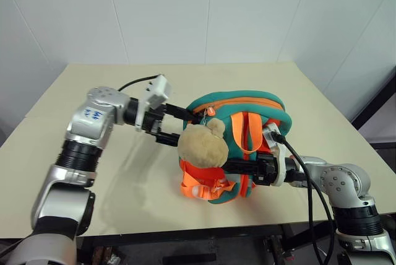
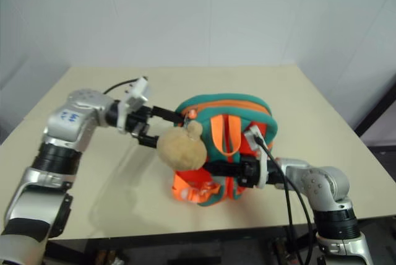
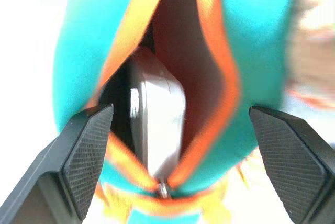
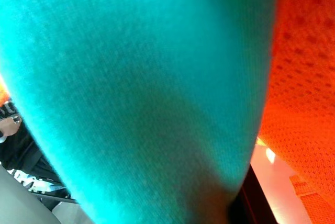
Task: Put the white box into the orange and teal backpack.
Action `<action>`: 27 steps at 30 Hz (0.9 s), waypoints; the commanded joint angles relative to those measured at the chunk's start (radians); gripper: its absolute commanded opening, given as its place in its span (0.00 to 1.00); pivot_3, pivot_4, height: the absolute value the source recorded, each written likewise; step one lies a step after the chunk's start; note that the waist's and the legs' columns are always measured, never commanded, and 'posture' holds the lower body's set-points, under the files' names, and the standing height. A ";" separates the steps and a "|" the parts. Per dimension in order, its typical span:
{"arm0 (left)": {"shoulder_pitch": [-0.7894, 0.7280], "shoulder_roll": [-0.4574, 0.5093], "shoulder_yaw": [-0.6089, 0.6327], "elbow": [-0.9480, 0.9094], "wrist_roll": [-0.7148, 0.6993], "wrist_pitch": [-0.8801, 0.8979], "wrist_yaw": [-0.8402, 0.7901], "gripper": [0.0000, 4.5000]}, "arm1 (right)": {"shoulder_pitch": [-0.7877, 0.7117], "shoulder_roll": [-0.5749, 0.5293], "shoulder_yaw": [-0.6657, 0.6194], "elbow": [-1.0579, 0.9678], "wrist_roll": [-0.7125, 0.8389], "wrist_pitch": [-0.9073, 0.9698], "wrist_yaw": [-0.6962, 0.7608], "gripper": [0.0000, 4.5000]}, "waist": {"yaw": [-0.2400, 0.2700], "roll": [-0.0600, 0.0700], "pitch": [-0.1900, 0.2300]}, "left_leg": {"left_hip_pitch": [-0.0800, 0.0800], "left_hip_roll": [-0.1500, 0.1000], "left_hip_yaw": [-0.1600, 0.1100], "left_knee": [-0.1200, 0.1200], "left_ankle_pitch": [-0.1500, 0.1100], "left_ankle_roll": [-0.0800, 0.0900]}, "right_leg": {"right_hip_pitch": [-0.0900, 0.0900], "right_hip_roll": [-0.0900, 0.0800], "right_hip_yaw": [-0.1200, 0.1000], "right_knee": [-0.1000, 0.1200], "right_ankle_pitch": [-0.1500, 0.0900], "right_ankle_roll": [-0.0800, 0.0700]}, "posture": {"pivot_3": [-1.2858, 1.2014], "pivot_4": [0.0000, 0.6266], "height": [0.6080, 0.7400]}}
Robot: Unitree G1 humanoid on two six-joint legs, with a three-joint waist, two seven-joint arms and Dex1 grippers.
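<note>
We see the white box (image 3: 157, 114) already down inside the orange and teal backpack (image 1: 247, 122), standing on end with its long axis running into the zip opening, straight ahead of our left pincer (image 1: 170, 124), whose fingers stand wide apart and empty just outside the mouth. Our left arm reaches in level across the tabletop (image 1: 93, 79). Our right pincer (image 1: 238, 167) is clamped on the backpack's lower front, holding it upright.
</note>
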 commanded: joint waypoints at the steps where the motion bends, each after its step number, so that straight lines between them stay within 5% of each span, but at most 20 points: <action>1: -0.006 0.049 0.043 -0.002 -0.057 0.071 -0.054 0.99 | -0.013 0.006 0.003 0.000 0.001 -0.018 0.007 0.01 | 0.000 0.000 0.000 | 0.000 0.000 0.000 0.000 0.000 0.000 | 0.000 0.000 0.000 0.000 0.000 0.000 | 0.52 0.24 1.00; 10: 0.053 0.132 0.213 -0.034 -0.211 0.204 -0.029 0.99 | -0.013 0.007 0.005 -0.001 -0.001 -0.018 0.004 0.01 | 0.000 0.000 0.000 | 0.000 0.000 0.000 0.001 0.000 0.000 | 0.000 0.000 0.000 0.001 0.000 0.000 | 0.52 0.24 1.00; 19: 0.164 0.072 0.283 -0.377 -0.479 0.534 0.151 0.99 | -0.034 0.020 0.025 0.025 -0.016 -0.027 0.010 0.01 | -0.001 0.000 0.000 | 0.001 0.000 0.000 0.003 0.000 0.000 | 0.001 0.000 0.000 0.002 0.000 0.000 | 0.52 0.24 1.00; 27: 0.213 -0.006 0.211 -0.490 -0.452 0.437 0.273 0.99 | -0.035 0.029 0.030 0.025 -0.017 -0.029 0.004 0.01 | 0.000 0.000 0.000 | 0.002 0.001 0.000 0.005 0.000 0.000 | 0.002 0.001 0.001 0.003 0.000 0.001 | 0.52 0.24 1.00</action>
